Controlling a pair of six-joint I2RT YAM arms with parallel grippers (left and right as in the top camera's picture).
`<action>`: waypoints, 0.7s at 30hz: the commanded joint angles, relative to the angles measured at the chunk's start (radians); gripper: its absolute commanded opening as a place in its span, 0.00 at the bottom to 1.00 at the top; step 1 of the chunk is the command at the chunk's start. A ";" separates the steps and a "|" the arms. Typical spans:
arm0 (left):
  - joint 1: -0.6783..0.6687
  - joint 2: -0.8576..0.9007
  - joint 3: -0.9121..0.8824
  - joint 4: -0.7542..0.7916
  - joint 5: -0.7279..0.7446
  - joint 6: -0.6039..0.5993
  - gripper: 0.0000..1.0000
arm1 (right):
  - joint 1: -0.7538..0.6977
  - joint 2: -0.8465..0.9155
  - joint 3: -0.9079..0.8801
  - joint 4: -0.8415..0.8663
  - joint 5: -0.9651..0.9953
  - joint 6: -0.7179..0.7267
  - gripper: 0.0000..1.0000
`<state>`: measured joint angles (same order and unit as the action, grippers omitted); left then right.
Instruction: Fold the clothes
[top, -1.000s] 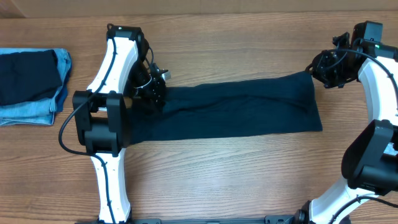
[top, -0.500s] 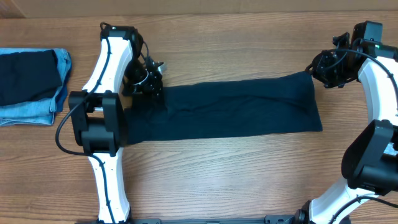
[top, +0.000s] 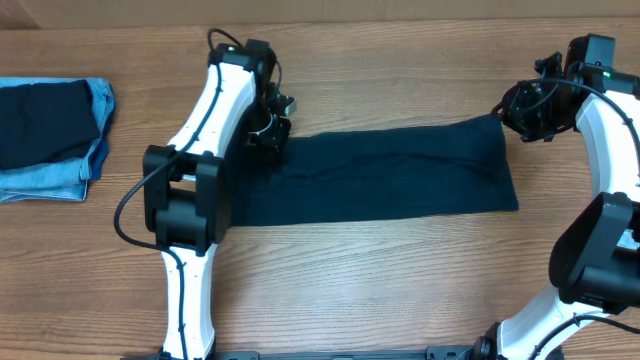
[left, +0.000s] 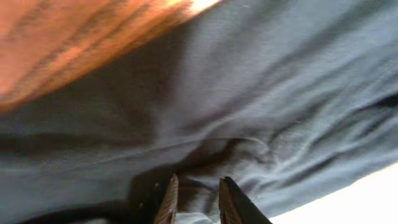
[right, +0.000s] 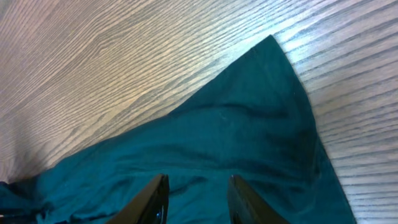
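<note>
Tabletop (top: 400, 280) of wood grain carries everything. Across its middle lies the navy shirt (top: 400, 175), laid out as one long flat band running left to right, with soft creases near its left end. At the far left edge, well apart from the shirt, sits a stack of light blue denim (top: 60, 180) with a dark navy piece (top: 40, 120) on top.

The left gripper (top: 272, 130) is at the shirt's upper left end. In its wrist view its jaws stand only a narrow gap apart, low over the rumpled cloth (left: 249, 93); whether they pinch any of it cannot be told.

The right gripper (top: 520, 115) is at the shirt's upper right corner. Its jaws are partly apart above the cloth (right: 236, 137), with the pointed corner (right: 272, 38) lying flat on the wood beyond them.
</note>
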<state>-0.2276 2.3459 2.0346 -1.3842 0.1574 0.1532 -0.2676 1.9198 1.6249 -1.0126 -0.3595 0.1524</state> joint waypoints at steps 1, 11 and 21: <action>-0.007 0.009 -0.007 0.048 -0.178 -0.053 0.24 | -0.001 -0.010 0.013 0.001 0.002 -0.003 0.35; -0.021 0.009 -0.019 -0.042 -0.144 -0.072 0.09 | -0.001 -0.010 0.013 -0.003 0.003 -0.003 0.35; -0.037 -0.003 -0.019 -0.262 -0.130 -0.090 0.04 | -0.001 -0.010 0.013 -0.011 0.003 -0.003 0.35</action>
<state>-0.2588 2.3459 2.0201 -1.6081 0.0154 0.0864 -0.2676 1.9198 1.6249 -1.0241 -0.3592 0.1520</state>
